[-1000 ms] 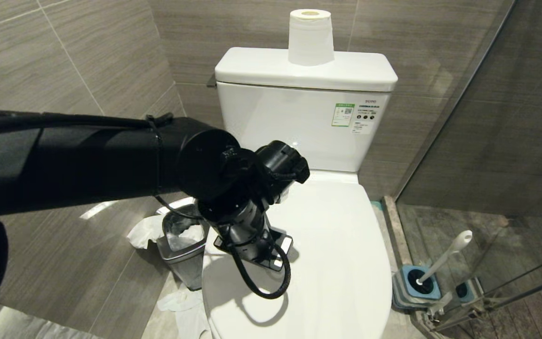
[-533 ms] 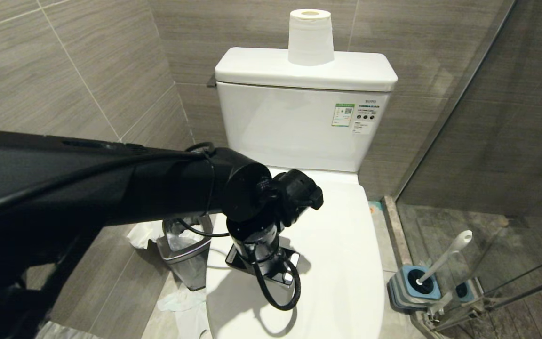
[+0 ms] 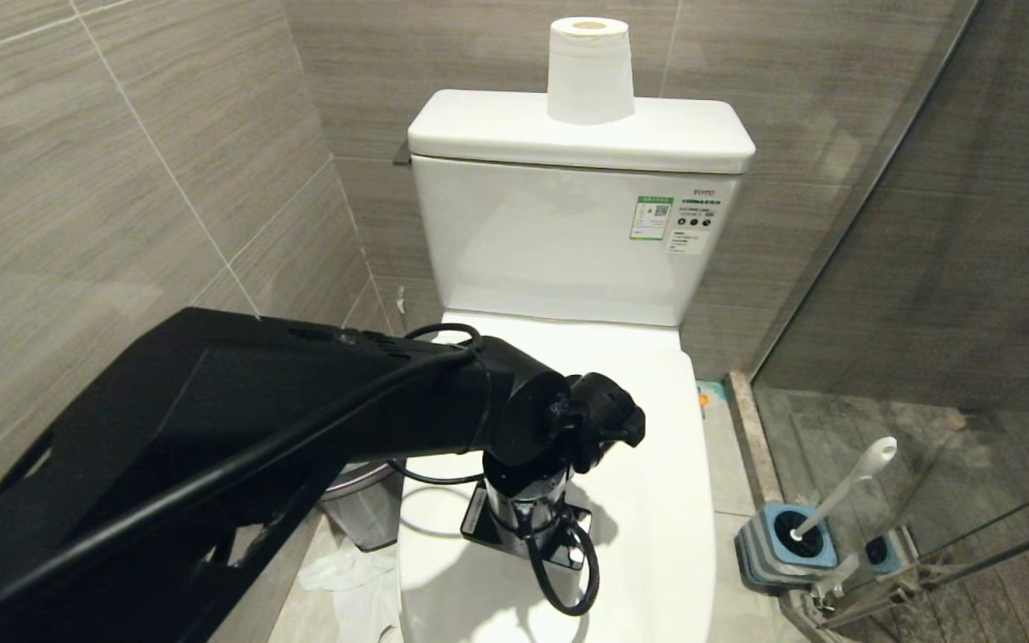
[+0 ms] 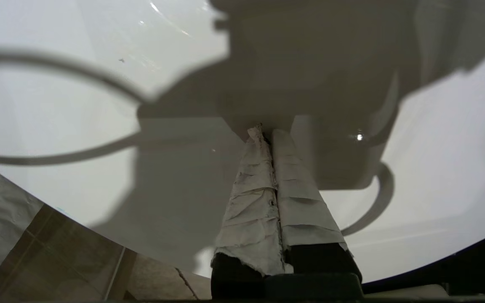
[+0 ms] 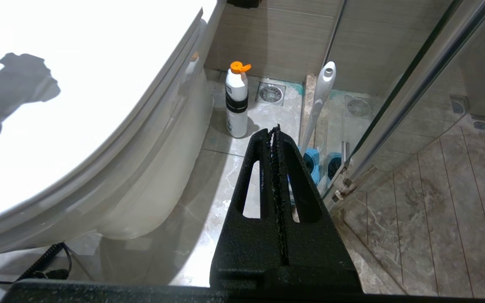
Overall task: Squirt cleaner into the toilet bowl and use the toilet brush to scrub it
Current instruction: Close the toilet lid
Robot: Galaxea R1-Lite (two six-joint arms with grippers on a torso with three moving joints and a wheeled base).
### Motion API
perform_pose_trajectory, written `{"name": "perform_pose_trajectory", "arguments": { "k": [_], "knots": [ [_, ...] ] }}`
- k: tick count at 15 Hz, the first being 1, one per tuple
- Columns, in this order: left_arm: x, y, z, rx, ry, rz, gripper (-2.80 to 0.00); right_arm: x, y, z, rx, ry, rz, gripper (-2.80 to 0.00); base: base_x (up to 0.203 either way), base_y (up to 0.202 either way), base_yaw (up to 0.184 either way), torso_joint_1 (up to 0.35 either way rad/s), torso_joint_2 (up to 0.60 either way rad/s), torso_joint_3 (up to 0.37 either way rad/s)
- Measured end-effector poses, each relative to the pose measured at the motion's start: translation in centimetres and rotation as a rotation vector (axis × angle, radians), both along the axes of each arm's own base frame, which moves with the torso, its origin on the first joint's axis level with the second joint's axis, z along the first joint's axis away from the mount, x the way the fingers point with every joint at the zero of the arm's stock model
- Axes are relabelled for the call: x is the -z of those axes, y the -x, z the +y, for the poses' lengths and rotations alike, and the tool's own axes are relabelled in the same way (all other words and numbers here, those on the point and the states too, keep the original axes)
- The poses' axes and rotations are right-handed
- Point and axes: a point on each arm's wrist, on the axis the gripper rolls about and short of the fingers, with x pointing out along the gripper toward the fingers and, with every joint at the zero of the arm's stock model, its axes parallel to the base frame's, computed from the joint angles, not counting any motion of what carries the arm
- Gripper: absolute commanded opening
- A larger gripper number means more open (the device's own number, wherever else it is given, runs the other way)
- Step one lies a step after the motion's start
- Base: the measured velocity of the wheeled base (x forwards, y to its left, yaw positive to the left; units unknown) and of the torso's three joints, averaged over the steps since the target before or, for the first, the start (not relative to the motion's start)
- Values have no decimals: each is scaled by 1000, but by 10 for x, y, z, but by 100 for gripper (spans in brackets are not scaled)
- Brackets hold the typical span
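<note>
Lifting lid first: my left gripper [image 4: 267,136], clenched empty, sits over the toilet's [image 3: 657,536] shut lid; I'd hook its 6 o'clock edge, raise slowly

A: Head view. Even, fairly bright light from above; the toilet bowl [image 3: 657,500] lid shows a soft sheen, and the left arm [image 3: 318,420] casts a hard shadow with a cable loop onto it. Straight tile lines bow near the frame's edges.

B: Left wrist view. The same shadow covers the lid's middle; its margins stay bright. Right wrist view: the lid [image 5: 78,84] is blown out to pure white, the floor [image 5: 415,202] dimmer; the glass panel [image 5: 427,63] reflects.
</note>
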Motion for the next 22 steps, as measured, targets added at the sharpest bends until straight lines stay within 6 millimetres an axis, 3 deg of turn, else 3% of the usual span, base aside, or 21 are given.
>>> {"name": "perform_pose_trajectory", "arguments": {
  "k": [7,13,15,18,22],
  "knots": [
    [18,-2,-8,-36,-10,22,-280,0,0,0,0,0,0,-280,0,0,0,0,0,0],
    [13,1,-9,-48,3,17,-280,0,0,0,0,0,0,-280,0,0,0,0,0,0],
    [-9,6,-5,-39,46,-16,-280,0,0,0,-1,0,0,-280,0,0,0,0,0,0],
    [-61,15,11,-10,142,-100,-280,0,0,0,1,0,0,-280,0,0,0,0,0,0],
    [-133,18,56,-42,292,-217,-280,0,0,0,1,0,0,-280,0,0,0,0,0,0]
  ]
}}
